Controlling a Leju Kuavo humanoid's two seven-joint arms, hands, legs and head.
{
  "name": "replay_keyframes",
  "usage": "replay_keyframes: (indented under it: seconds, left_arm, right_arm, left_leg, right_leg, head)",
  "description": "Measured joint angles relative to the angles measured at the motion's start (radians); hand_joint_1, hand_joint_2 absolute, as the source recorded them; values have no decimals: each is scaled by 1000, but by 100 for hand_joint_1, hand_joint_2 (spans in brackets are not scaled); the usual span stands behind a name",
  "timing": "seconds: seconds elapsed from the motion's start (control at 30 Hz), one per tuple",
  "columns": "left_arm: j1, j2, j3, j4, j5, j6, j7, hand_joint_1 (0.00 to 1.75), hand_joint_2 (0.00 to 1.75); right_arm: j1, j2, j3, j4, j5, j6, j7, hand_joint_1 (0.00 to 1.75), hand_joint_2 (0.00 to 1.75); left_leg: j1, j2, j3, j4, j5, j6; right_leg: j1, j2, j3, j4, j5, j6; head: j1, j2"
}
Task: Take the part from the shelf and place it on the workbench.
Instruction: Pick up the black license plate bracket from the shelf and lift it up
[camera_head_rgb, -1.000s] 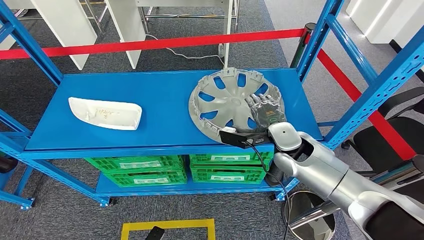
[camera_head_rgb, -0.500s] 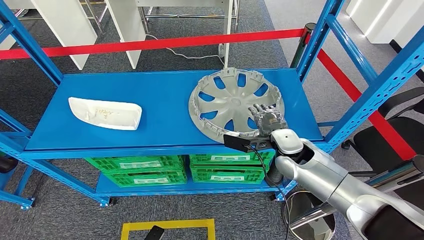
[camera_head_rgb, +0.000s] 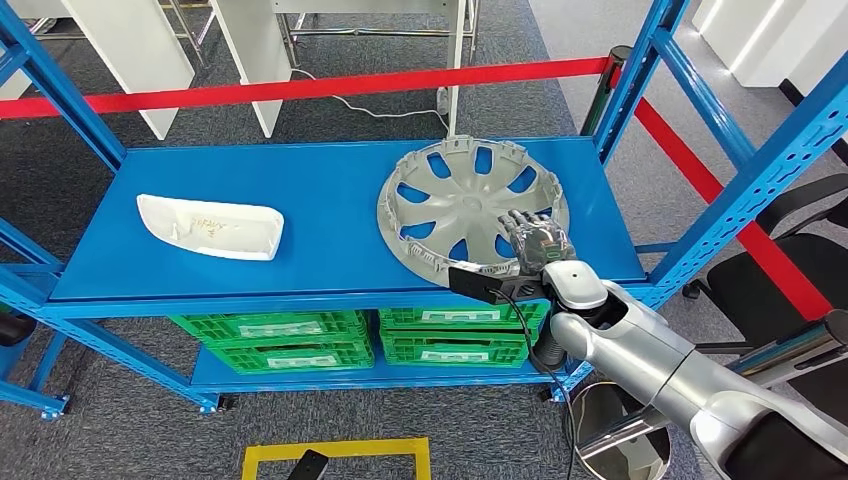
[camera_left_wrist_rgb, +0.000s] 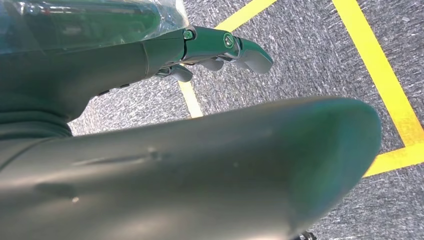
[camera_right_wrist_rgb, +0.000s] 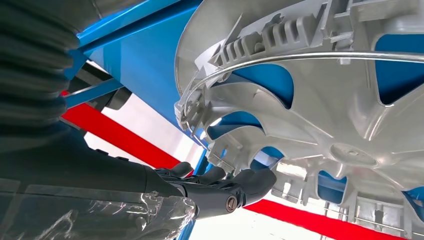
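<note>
Right hand (camera_head_rgb: 538, 243) partly hides hubcap (camera_head_rgb: 455, 200) rim.

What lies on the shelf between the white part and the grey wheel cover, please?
Only bare blue shelf separates the white part from the wheel cover, in the head view.

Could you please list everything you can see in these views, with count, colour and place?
wheel cover: one, silver-grey, right part of the top shelf
white part: one, white, left part of the top shelf
shelf rack: one, blue, across the head view
crates: several, green, under the top shelf
barrier tape: red, behind the rack
floor marking: yellow, on the grey carpet before the rack
office chair: one, black, right of the rack
right hand: one, dark grey, at the wheel cover's near right rim
left hand: one, dark, hanging over the carpet
</note>
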Motion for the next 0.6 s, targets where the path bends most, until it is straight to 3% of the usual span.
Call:
replay_keyframes:
  seconds: [0.6]
  left_arm:
    - [0, 0, 15, 0, 0, -1, 0, 0, 0]
  right_arm:
    - [0, 1, -1, 3, -31, -2, -4, 0, 175]
  left_leg:
    - [0, 0, 0, 0, 0, 0]
  right_leg:
    - [0, 0, 0, 0, 0, 0]
  head:
    - [0, 0]
